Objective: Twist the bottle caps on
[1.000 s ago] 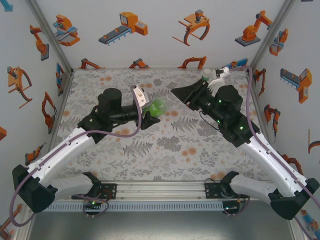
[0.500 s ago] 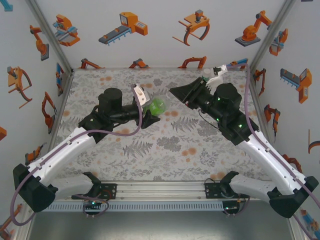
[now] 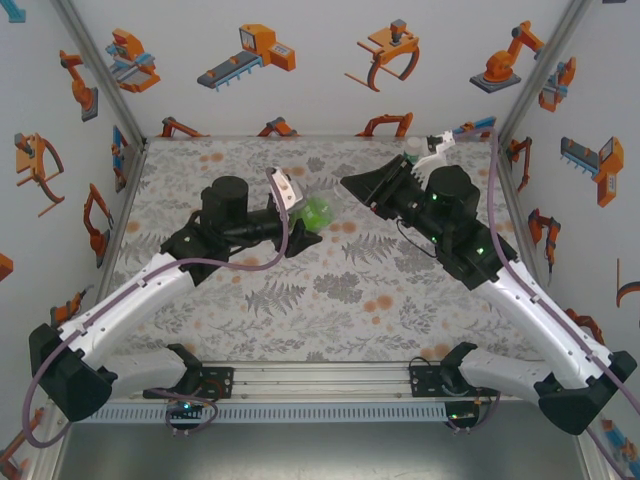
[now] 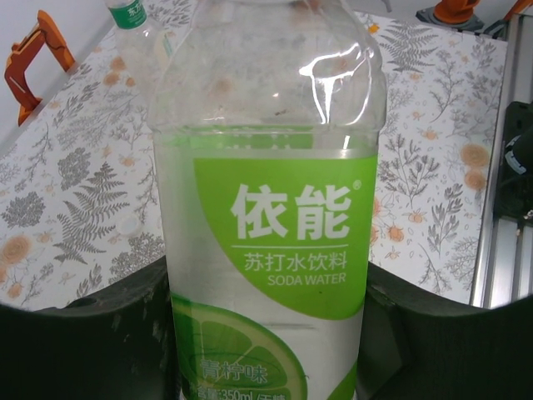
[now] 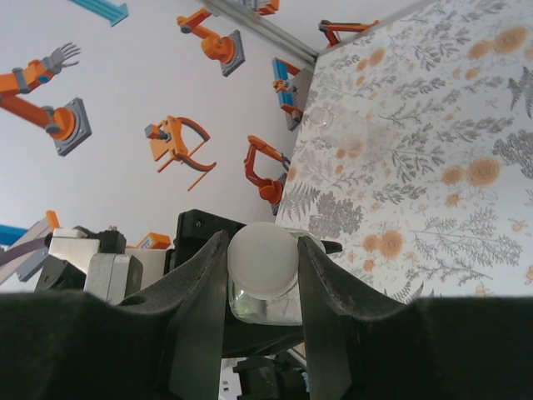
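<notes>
Green-labelled bottle (image 4: 266,208), neck out of frame, tight between left fingers (image 4: 83,342); white cap (image 5: 263,258) tight between right fingers (image 5: 200,292).

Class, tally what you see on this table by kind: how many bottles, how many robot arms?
Bottles: 3 (green-label bottle, far bottle, clear bottle)
Robot arms: 2 (left arm, right arm)
Total: 5

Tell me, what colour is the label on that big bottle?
The label is light green with white writing; the left wrist view shows it best.
</notes>
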Robot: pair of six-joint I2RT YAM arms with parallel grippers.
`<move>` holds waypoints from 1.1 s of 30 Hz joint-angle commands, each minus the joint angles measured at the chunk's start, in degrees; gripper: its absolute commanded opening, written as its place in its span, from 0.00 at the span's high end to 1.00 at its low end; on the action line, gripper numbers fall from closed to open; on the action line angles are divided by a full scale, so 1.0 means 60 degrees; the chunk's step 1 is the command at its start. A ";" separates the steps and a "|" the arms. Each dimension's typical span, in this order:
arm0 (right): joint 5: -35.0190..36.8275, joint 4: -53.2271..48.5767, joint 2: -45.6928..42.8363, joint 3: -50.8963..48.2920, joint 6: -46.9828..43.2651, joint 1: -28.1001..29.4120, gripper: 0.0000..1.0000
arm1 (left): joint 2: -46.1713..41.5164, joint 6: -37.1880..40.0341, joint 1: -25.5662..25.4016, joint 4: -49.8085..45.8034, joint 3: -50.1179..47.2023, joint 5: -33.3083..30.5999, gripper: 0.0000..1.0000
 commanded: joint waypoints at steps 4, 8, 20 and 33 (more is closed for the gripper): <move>0.0400 -0.1531 0.0394 0.0787 0.0873 0.0338 1.00 | 0.0300 0.0555 -0.0031 0.0063 0.0550 -0.1293 1.00; 0.0668 -0.2317 0.0613 0.1054 0.1263 0.0421 1.00 | 0.0470 0.1187 -0.0072 -0.0055 0.0672 -0.1608 1.00; 0.0206 -0.2462 0.1204 0.1581 0.1196 0.0678 1.00 | 0.0534 0.2220 -0.0201 0.0166 0.0375 -0.0787 1.00; -0.0089 -0.3804 0.1157 0.2984 -0.0442 0.0677 1.00 | 0.0303 0.1422 -0.0160 0.2351 -0.0675 0.0783 1.00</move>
